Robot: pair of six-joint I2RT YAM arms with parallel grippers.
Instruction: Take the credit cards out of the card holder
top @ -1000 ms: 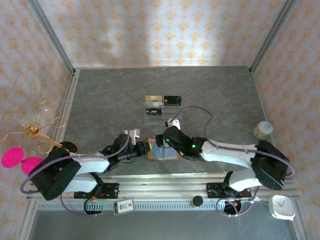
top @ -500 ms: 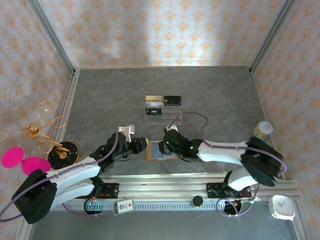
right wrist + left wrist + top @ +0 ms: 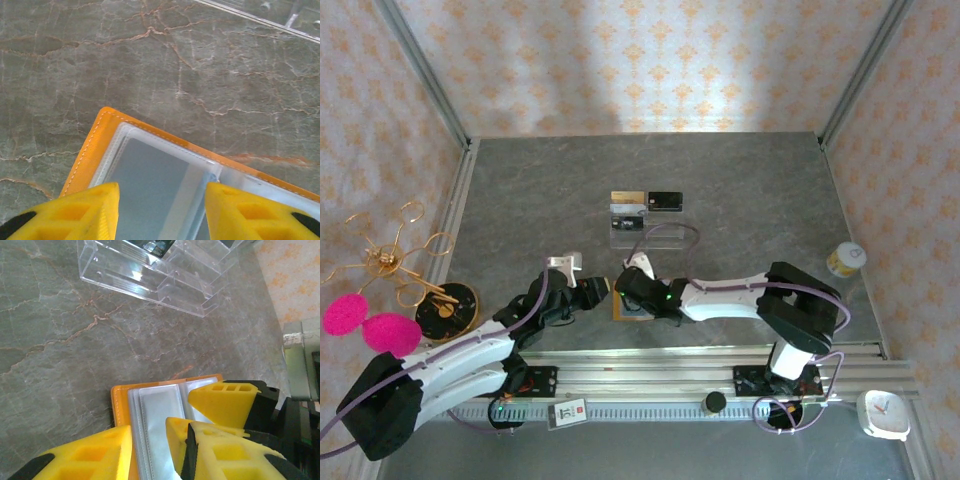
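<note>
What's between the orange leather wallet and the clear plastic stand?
Nothing: bare grey marbled tabletop separates the orange leather wallet from the clear plastic stand, seen in the left wrist view.

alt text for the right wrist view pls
The right gripper, its two yellow fingers apart, hangs over an open orange card holder with clear sleeves, lying on a grey marbled table. The edge of a clear acrylic stand crosses the top right corner.
</note>
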